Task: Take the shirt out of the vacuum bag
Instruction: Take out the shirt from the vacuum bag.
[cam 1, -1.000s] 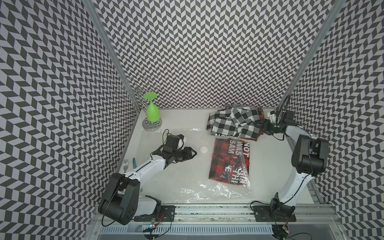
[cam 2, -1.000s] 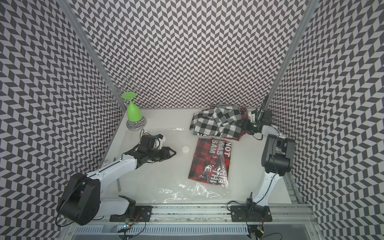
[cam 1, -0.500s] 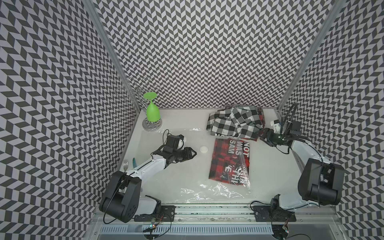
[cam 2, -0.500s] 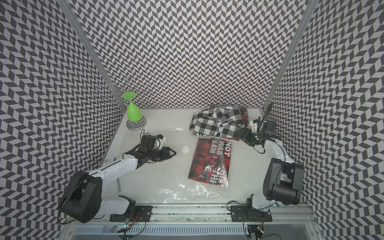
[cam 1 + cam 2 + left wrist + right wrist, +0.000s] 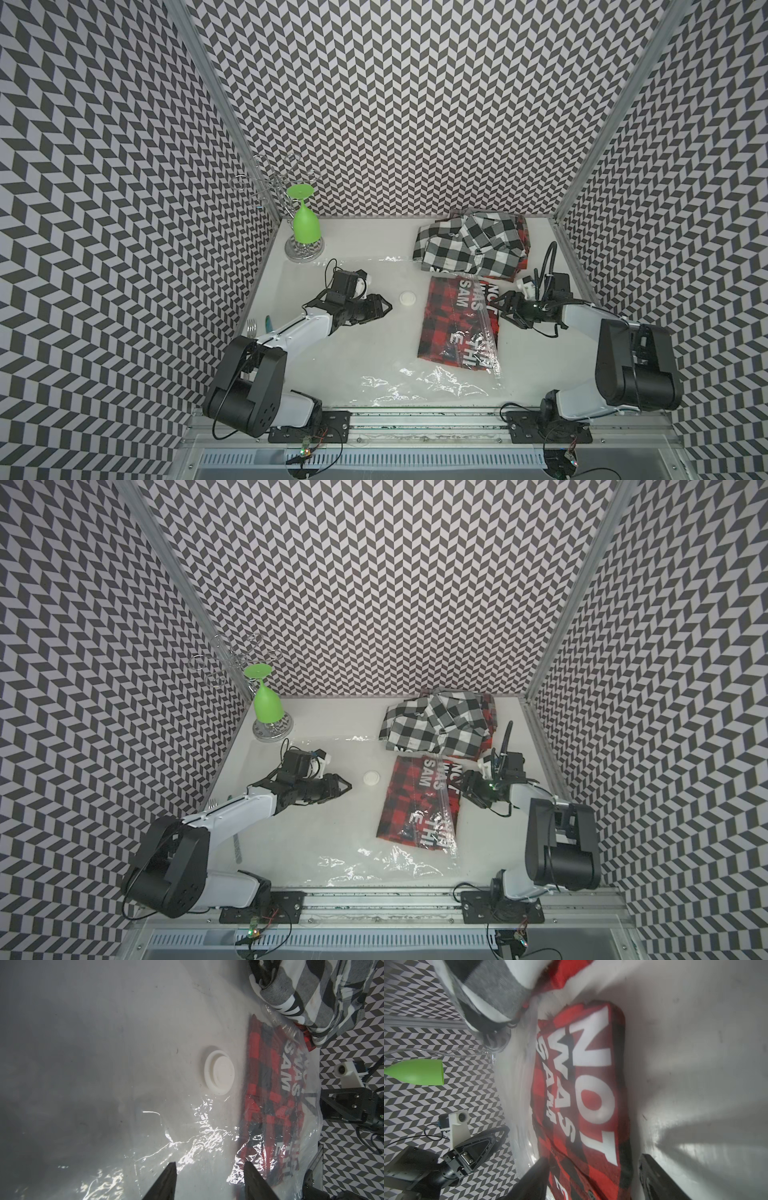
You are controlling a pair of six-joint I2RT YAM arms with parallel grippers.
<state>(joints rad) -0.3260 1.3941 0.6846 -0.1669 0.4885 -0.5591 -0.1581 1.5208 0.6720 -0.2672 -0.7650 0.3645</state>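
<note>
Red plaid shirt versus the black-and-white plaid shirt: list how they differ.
Colour: the red plaid shirt is red and black; the black-and-white plaid shirt is black and white.
Pose: the red one lies folded flat; the black-and-white one is crumpled in a heap.
Place: the red one lies partly under the clear plastic of the vacuum bag; the black-and-white one lies farther back, uncovered.
Both are checked cloth with white lettering.

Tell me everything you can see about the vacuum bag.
The vacuum bag is clear, crinkly plastic lying flat on the white table, glinting along its wrinkled near edge. A round white valve sits on top. A folded red plaid shirt lies partly under its film, and a black-and-white checked shirt lies at its far corner.
</note>
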